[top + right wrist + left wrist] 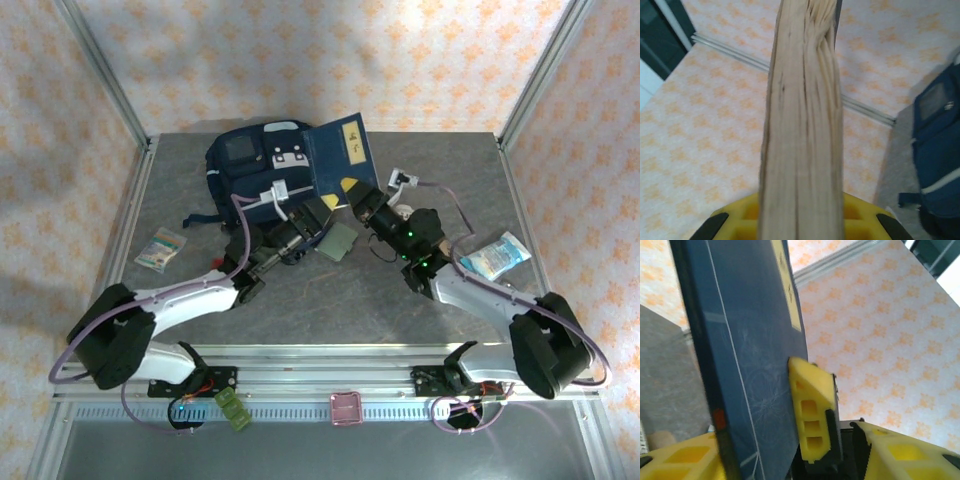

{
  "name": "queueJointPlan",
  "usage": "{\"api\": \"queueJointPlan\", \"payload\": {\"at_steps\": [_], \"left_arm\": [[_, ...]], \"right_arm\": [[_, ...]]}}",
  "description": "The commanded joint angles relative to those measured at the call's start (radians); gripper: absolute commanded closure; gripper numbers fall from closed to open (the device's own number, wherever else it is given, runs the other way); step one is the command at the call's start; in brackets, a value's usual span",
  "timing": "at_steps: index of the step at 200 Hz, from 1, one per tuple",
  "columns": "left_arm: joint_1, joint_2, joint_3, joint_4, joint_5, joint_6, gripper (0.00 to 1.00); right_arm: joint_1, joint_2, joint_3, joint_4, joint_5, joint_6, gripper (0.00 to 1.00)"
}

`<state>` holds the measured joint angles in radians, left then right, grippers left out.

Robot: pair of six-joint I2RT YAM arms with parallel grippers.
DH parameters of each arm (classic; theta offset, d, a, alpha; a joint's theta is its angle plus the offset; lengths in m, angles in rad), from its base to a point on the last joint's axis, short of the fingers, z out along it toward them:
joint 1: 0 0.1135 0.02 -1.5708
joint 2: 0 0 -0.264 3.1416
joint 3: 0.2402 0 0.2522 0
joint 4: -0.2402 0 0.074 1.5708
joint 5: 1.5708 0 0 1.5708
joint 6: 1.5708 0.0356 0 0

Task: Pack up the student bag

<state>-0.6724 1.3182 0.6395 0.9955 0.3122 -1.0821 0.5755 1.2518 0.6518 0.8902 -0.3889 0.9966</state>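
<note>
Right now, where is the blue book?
Top view: the blue book is held upright at the rear centre of the table, just right of the student bag, with the right gripper gripping its lower corner.

Overhead light is bright and even in the top view; the table [330,300] shows a faint sheen; soft shadows sit under the 2 arms [190,295], and a broad grey shade crosses the left wall [50,200]; in the left wrist view the book [740,350] is slightly smeared against a washed-out wall; in the right wrist view its page edges blur near the lens and the student bag [940,150] is soft.
</note>
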Motion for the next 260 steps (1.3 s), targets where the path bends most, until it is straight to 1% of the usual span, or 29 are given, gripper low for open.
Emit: {"api": "queueJointPlan", "payload": {"at_steps": [1, 5, 20, 32, 45, 55, 66, 98, 119, 132, 140, 153, 170, 179, 196, 218, 220, 229, 238, 247, 252, 260], "left_arm": [[0.065, -0.112, -0.002, -0.240, 0.002, 0.167, 0.40], [0.076, -0.127, 0.008, -0.313, -0.004, 0.193, 0.38], [0.105, -0.151, 0.076, -0.602, -0.040, 0.383, 0.36], [0.111, -0.135, 0.162, -0.825, -0.115, 0.546, 0.31], [0.114, -0.083, 0.237, -0.995, -0.189, 0.682, 0.27], [0.121, -0.037, 0.280, -1.071, -0.220, 0.765, 0.26], [0.130, 0.019, 0.321, -1.132, -0.261, 0.827, 0.25], [0.152, 0.206, 0.497, -1.290, -0.296, 0.983, 0.25], [0.156, 0.333, 0.622, -1.390, -0.410, 1.094, 0.23], [0.167, 0.404, 0.660, -1.406, -0.502, 1.154, 0.23], [0.179, 0.439, 0.670, -1.401, -0.532, 1.182, 0.23], [0.202, 0.480, 0.685, -1.398, -0.523, 1.209, 0.23], [0.229, 0.510, 0.688, -1.372, -0.484, 1.230, 0.23], [0.236, 0.521, 0.682, -1.356, -0.464, 1.253, 0.23], [0.241, 0.549, 0.682, -1.330, -0.461, 1.289, 0.22], [0.244, 0.584, 0.682, -1.287, -0.507, 1.336, 0.22], [0.245, 0.605, 0.681, -1.281, -0.512, 1.342, 0.22], [0.244, 0.626, 0.673, -1.248, -0.536, 1.367, 0.24], [0.244, 0.635, 0.660, -1.206, -0.557, 1.394, 0.27], [0.246, 0.644, 0.655, -1.183, -0.571, 1.415, 0.35], [0.247, 0.652, 0.664, -1.184, -0.579, 1.418, 0.44], [0.250, 0.667, 0.686, -1.196, -0.584, 1.418, 0.66]], "right_arm": [[-0.039, -0.122, -0.016, -0.126, 0.013, -0.073, 1.00], [-0.046, -0.139, -0.020, -0.158, 0.015, -0.085, 1.00], [-0.073, -0.203, -0.050, -0.244, 0.011, -0.113, 1.00], [-0.094, -0.252, -0.080, -0.304, 0.012, -0.129, 1.00], [-0.111, -0.301, -0.103, -0.376, 0.027, -0.150, 1.00], [-0.120, -0.332, -0.122, -0.418, 0.034, -0.159, 1.00], [-0.127, -0.362, -0.139, -0.444, 0.039, -0.165, 1.00], [-0.130, -0.420, -0.143, -0.526, 0.047, -0.198, 1.00], [-0.131, -0.434, -0.145, -0.545, 0.040, -0.207, 1.00], [-0.131, -0.433, -0.143, -0.549, 0.026, -0.210, 1.00], [-0.131, -0.431, -0.140, -0.553, 0.020, -0.211, 1.00], [-0.131, -0.430, -0.139, -0.553, 0.012, -0.212, 1.00], [-0.130, -0.430, -0.138, -0.553, 0.005, -0.211, 1.00], [-0.130, -0.430, -0.139, -0.550, 0.004, -0.210, 1.00], [-0.130, -0.427, -0.141, -0.540, 0.001, -0.206, 1.00], [-0.131, -0.413, -0.142, -0.522, -0.009, -0.197, 1.00], [-0.131, -0.412, -0.142, -0.521, -0.010, -0.196, 1.00], [-0.130, -0.404, -0.141, -0.518, -0.014, -0.193, 1.00], [-0.129, -0.399, -0.139, -0.515, -0.018, -0.193, 1.00], [-0.131, -0.395, -0.139, -0.512, -0.019, -0.190, 1.00], [-0.130, -0.393, -0.139, -0.512, -0.020, -0.190, 1.00], [-0.131, -0.391, -0.139, -0.512, -0.022, -0.190, 1.00]]}}
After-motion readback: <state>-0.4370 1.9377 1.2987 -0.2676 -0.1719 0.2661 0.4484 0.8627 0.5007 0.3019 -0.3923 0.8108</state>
